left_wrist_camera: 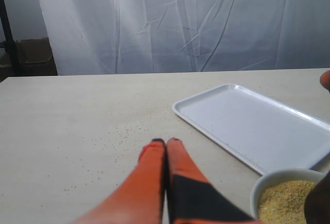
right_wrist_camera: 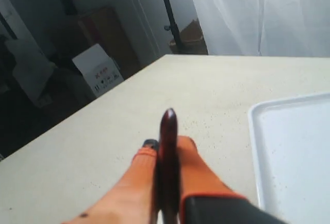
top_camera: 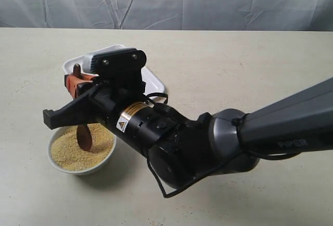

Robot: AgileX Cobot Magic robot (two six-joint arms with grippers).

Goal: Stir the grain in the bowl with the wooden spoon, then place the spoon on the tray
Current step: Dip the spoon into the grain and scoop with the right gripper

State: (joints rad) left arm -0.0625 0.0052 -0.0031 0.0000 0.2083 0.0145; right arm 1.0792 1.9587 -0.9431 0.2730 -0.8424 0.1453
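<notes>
Stirring stage, judged not yet begun: right gripper clamps the handle of the wooden spoon, whose blade hangs over the grain in the bowl at 8 o'clock of the exterior view. Placement is not yet done: the tray, at 1 o'clock from the bowl, carries no spoon. Only the left wrist view shows the left gripper, closed tight on nothing; no view yet shows spoon meeting grain.

Beige table bearing bowl, tray
</notes>
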